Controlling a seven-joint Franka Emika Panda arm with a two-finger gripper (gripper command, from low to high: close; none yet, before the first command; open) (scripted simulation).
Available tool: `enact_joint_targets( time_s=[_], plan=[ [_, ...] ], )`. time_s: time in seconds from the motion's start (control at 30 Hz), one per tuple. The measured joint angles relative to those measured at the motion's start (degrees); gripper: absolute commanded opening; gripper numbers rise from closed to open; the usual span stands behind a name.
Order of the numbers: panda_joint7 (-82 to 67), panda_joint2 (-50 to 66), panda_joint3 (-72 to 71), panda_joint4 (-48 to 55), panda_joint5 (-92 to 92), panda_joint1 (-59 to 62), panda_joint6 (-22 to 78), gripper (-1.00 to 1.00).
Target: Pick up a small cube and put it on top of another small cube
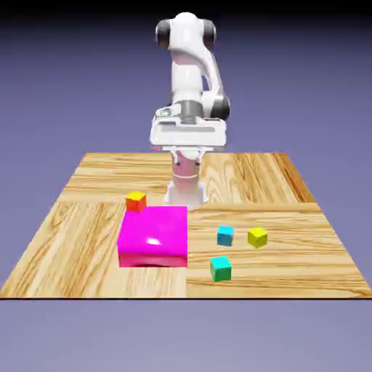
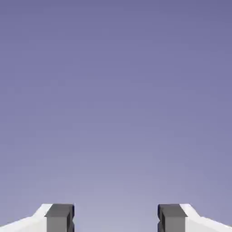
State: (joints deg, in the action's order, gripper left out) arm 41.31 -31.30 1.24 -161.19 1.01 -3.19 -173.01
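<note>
The small cyan-blue cube rests on the wooden table, just right of the large magenta block. The small red cube with an orange top sits at the block's far left corner. My gripper hangs high over the table's far side, well above and behind both cubes. In the hand view the gripper is open: its two grey fingertips stand wide apart with only the blue-violet backdrop between them. No cube shows in the hand view.
A yellow cube lies right of the cyan-blue cube, and a teal-green cube sits nearer the table's front edge. The robot's base stands just behind the magenta block.
</note>
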Motion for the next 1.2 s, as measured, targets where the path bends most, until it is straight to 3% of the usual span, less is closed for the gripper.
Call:
enact_joint_targets(
  time_s=[0.83,1.13,1.17,1.2],
  plan=[
    [-23.5,27.84,25.52,-3.91,20.8,-51.68,20.42,0.0],
    [-26.19,44.44,20.08,-2.82,16.0,-46.64,5.01,0.0],
    [-26.31,45.14,19.85,-2.77,15.8,-46.44,4.36,-1.0],
    [-26.31,45.15,19.85,-2.77,15.8,-46.44,4.36,-1.0]
  ],
)
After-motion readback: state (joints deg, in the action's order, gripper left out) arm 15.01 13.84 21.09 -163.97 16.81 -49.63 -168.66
